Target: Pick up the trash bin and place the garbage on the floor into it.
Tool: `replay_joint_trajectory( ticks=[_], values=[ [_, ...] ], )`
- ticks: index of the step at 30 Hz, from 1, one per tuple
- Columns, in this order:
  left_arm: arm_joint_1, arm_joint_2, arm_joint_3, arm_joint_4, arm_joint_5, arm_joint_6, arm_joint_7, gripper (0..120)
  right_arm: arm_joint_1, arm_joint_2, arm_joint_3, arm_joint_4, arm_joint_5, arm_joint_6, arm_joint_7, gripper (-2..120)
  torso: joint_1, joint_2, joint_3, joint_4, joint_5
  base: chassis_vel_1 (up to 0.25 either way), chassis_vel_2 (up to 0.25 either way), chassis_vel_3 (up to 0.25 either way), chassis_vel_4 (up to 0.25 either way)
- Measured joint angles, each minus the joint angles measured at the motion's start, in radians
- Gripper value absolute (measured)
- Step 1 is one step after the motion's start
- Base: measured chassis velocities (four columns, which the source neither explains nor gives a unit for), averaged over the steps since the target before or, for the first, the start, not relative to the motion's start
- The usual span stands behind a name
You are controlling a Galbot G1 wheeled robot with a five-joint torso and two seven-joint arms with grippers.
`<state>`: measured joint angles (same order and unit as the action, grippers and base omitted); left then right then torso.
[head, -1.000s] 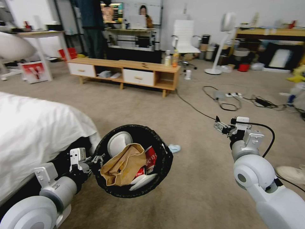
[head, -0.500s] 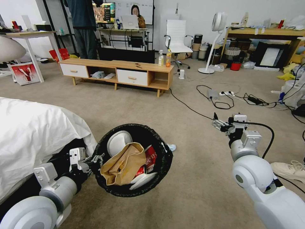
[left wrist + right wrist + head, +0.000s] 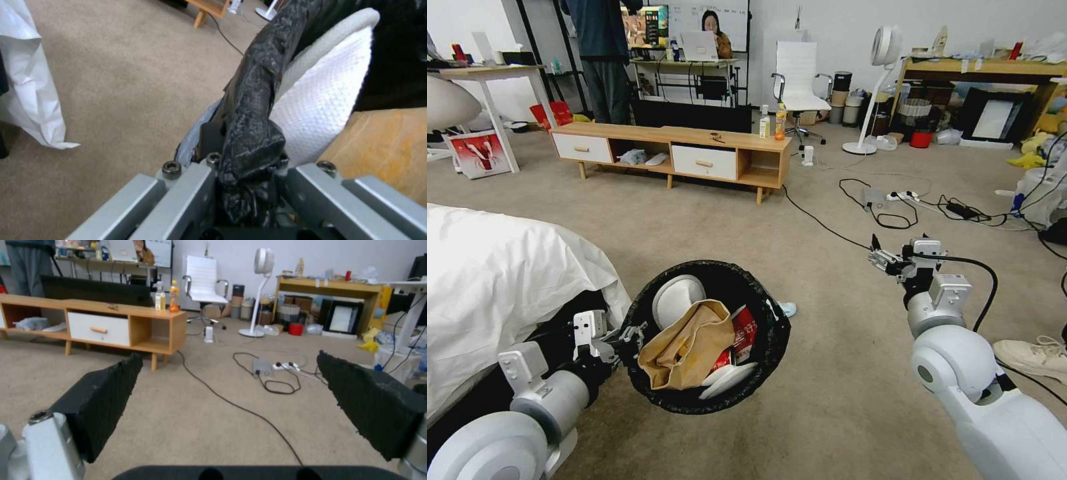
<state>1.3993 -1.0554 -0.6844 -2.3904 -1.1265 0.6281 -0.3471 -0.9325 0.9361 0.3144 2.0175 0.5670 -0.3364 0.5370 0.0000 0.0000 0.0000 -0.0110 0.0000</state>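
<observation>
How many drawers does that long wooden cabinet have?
2 white drawers on the cabinet: the left drawer at its end, the middle drawer between two open shelves. Its back side is hidden.

— What sort of place is this?
— A lab room dressed as a bedroom: white-sheeted bed [image 3: 500, 280], low wooden TV cabinet [image 3: 674, 150], beige carpet [image 3: 827, 400], yet loose cables [image 3: 894, 213], desks and cluttered shelves [image 3: 987, 73].

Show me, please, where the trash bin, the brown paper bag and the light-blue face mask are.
trash bin [image 3: 647, 303]: head view, black-lined left rim.
brown paper bag [image 3: 684, 347]: head view, crumpled middle, inside the bin.
face mask [image 3: 788, 309]: head view, visible end on the carpet.
</observation>
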Motion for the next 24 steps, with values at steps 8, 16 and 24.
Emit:
replay_joint_trajectory(
  ticks=[8,16,24],
  values=[
    [0.003,-0.001,-0.004,0.000,-0.006,0.015,-0.003,2,0.002,0.007,-0.006,-0.001,0.002,0.000,-0.005,100,0.000,0.000,0.000,0.0000,0.0000,0.000,0.000,0.000,0.000],
    [-0.002,-0.003,0.000,0.004,-0.001,0.010,-0.008,2,0.000,0.007,-0.006,-0.001,0.004,-0.002,-0.005,100,0.000,0.000,0.000,0.0001,0.0000,0.000,0.000,0.000,0.000],
    [-0.002,-0.003,0.001,0.005,0.000,0.006,-0.008,2,-0.002,0.007,-0.007,0.001,0.005,-0.005,-0.005,100,0.000,0.000,0.000,0.0000,0.0000,0.000,0.000,0.000,0.000]
  ],
)
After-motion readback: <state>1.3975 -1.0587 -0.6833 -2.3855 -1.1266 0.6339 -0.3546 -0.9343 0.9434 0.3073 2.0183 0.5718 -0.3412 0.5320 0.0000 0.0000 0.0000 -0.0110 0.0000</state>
